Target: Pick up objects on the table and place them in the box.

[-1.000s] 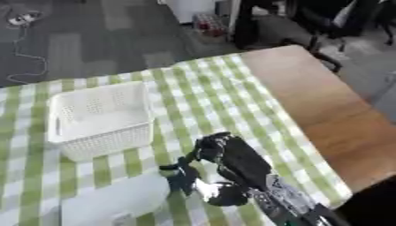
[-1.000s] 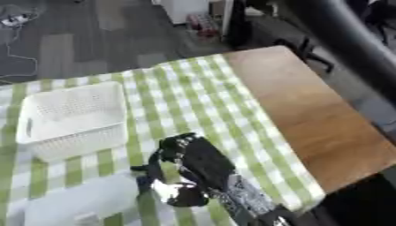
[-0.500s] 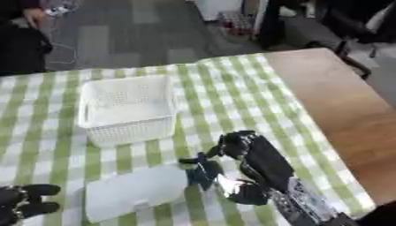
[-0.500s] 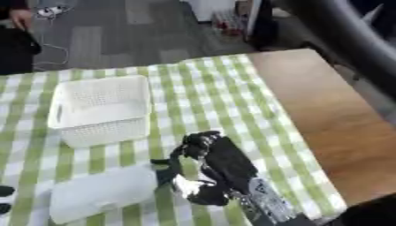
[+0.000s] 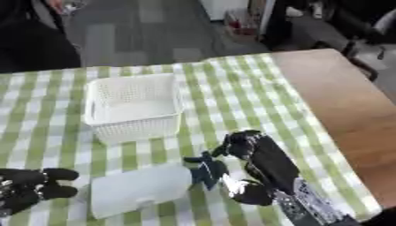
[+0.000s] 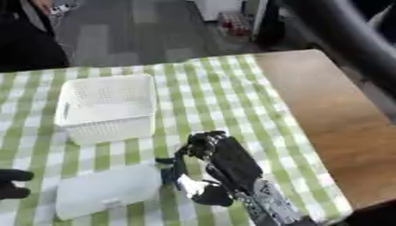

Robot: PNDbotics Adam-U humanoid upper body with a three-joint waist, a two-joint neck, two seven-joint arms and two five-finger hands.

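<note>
Both views are slightly soft but steady, edges easy to make out. Even, diffuse light brightens the bench (image 5: pixel 232 101); shadows stay faint. Small glints show on the right hand (image 5: pixel 247 170). The far floor is dimmer.

Twin head-mounted eyes, steeply downward over the same checked table (image 5: pixel 255 92).

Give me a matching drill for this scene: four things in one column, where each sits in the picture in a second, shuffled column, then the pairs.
Things:
1. white basket
2. pale flat container
3. right hand
4. left hand

Places:
A. lower left corner
B. low, left of centre, on the cloth
C. upper middle of the checked cloth
D. low, right of centre, at the container's right end

Pairs: 1-C, 2-B, 3-D, 4-A
</note>
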